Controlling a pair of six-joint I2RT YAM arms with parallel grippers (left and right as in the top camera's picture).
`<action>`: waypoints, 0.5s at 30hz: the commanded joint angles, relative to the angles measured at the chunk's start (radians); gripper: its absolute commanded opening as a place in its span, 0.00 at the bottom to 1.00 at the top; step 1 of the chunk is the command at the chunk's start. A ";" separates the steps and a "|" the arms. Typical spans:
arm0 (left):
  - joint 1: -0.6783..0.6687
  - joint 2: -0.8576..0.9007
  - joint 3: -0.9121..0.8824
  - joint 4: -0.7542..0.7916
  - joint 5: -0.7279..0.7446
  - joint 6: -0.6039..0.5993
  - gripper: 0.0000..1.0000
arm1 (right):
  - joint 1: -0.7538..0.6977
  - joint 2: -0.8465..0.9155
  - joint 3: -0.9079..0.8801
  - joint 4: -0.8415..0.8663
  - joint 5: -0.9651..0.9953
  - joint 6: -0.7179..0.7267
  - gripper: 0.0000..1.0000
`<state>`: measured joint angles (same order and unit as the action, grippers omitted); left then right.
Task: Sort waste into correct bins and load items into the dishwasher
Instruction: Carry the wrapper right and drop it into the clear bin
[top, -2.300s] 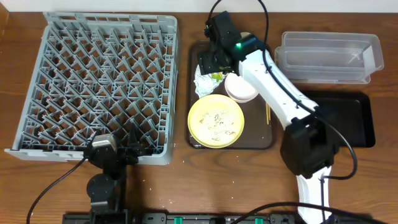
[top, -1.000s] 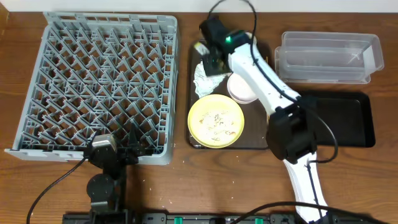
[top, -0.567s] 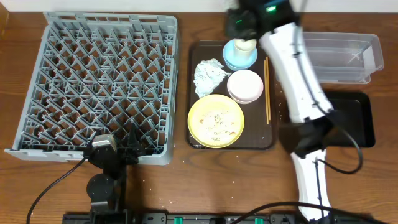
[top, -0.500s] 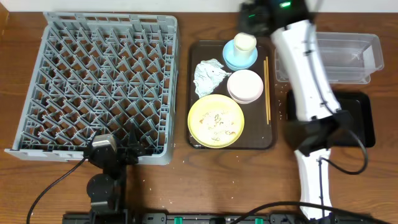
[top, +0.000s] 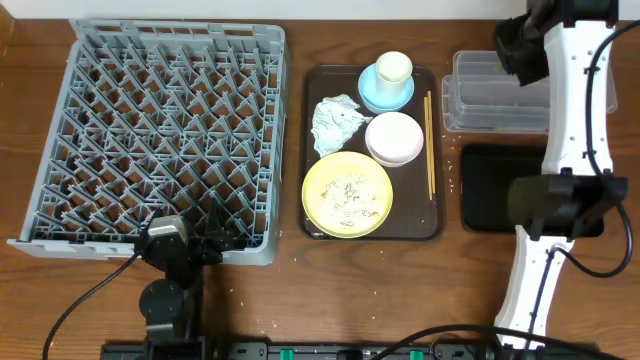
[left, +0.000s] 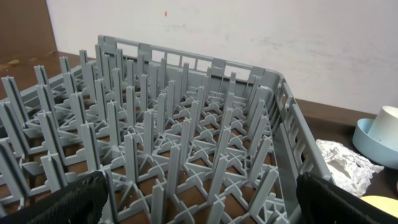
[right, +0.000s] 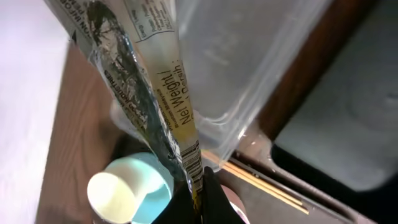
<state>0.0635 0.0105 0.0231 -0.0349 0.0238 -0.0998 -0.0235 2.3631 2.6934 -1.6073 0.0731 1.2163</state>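
My right gripper (right: 199, 190) is shut on the lower end of a yellow-green wrapper (right: 155, 93), which stands up in front of the clear tub (right: 249, 62). In the overhead view that gripper (top: 518, 45) hangs over the clear tub's (top: 490, 100) middle, with the black tray (top: 495, 190) just below it. The napkin (top: 335, 120), pale yellow plate (top: 347, 193) with crumbs, pinkish bowl (top: 393, 138), blue bowl (top: 378, 95) holding the cream cup (top: 394, 68), and chopsticks (top: 430, 145) lie on the brown tray. My left gripper (left: 199, 208) is open at the grey dish rack's (top: 170, 140) near edge.
The brown serving tray (top: 318, 150) sits between the rack and the two bins. My right arm's white links (top: 570, 120) cross over the black tray's right part. Bare wooden table (top: 350, 290) runs along the front.
My right arm has lifted the wrapper off the brown tray and swung it right, from beside the napkin to above the clear tub. The left arm has not moved.
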 joint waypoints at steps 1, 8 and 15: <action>-0.003 -0.006 -0.019 -0.036 -0.009 0.013 0.98 | -0.021 -0.003 -0.044 -0.012 0.043 0.214 0.04; -0.003 -0.006 -0.019 -0.036 -0.009 0.013 0.98 | -0.041 -0.003 -0.158 0.103 0.058 0.289 0.17; -0.003 -0.006 -0.019 -0.036 -0.009 0.013 0.98 | -0.042 -0.003 -0.201 0.303 0.057 0.024 0.35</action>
<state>0.0635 0.0101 0.0231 -0.0353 0.0238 -0.0998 -0.0605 2.3631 2.4977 -1.3426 0.1093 1.3911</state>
